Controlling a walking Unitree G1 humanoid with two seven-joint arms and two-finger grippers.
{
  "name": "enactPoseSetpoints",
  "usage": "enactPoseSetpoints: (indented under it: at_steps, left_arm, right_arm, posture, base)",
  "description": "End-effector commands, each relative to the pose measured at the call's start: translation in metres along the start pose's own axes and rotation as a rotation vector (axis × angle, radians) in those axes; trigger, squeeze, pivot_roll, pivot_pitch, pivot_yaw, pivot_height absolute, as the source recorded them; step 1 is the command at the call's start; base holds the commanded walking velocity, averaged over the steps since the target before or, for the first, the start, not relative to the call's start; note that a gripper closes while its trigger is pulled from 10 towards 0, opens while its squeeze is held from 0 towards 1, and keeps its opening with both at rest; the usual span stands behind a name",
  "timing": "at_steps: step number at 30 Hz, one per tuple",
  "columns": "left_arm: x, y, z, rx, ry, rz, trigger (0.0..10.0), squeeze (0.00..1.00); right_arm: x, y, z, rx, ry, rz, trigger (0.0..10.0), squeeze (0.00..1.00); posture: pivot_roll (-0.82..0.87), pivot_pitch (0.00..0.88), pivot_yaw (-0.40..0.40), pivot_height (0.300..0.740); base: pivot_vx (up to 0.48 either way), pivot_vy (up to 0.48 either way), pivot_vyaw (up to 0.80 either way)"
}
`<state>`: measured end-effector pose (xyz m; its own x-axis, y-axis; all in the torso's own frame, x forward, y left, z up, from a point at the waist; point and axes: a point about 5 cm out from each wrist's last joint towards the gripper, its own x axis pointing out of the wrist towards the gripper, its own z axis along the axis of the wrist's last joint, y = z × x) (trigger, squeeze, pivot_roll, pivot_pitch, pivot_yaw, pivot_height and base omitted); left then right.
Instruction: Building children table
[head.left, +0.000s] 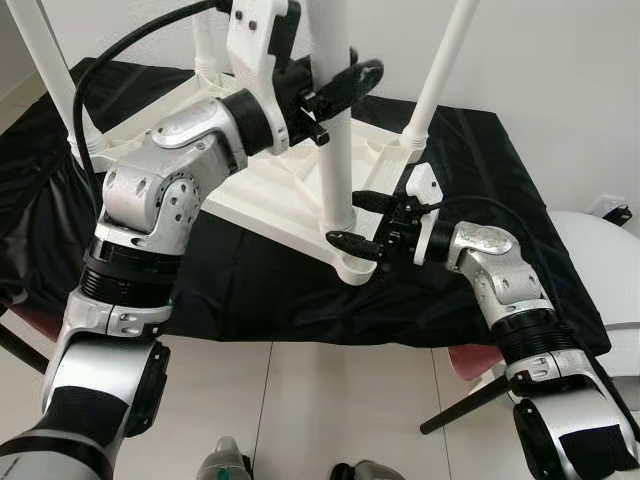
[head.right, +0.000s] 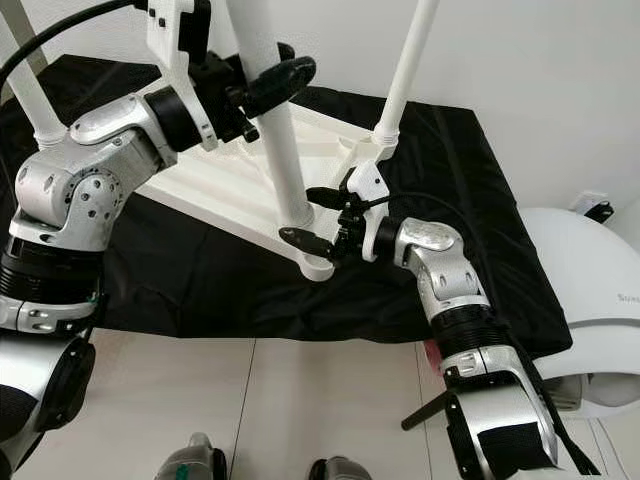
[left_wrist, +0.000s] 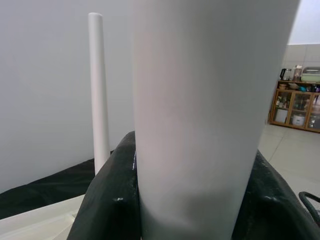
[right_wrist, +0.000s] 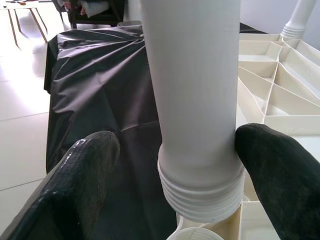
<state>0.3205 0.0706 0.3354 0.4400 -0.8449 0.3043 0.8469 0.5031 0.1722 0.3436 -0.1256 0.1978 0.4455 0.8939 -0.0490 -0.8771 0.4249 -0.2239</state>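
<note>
**Both grippers on the near leg of the upturned table**

The white plastic children's table top (head.left: 262, 195) lies upside down on a black cloth (head.left: 250, 285), its ribbed underside split into open compartments. The round white plastic leg (head.left: 335, 150) nearest me stands upright at the near corner socket (head.left: 352, 262). My left gripper (head.left: 335, 85) pinches that leg high up, its fingers pressed against both sides. My right gripper (head.left: 352, 220) brackets the leg's base; its fingers (right_wrist: 280, 170) are spread, one touching the leg, the other just apart. My right wrist view shows the leg's threaded end (right_wrist: 202, 192) raised above the socket. Other white legs (head.left: 440, 70) stand upright behind.
</note>
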Motion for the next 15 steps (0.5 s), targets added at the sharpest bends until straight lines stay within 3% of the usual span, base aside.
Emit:
enactPoseSetpoints:
  at_steps: [1,15]
  left_arm:
    - [0.007,-0.018,0.010,0.041,-0.042,-0.186,10.0,0.00]
    - [0.011,-0.027,0.004,0.033,-0.037,-0.223,10.0,0.00]
  right_arm:
    - [0.007,-0.001,0.003,-0.005,0.009,0.007,10.0,0.00]
    - [0.010,-0.010,0.025,-0.070,-0.041,-0.011,10.0,0.00]
  posture:
    - [0.05,0.000,-0.073,0.740]
    - [0.04,0.000,-0.073,0.740]
  base:
    - [0.000,0.000,0.00]
    - [0.000,0.000,0.00]
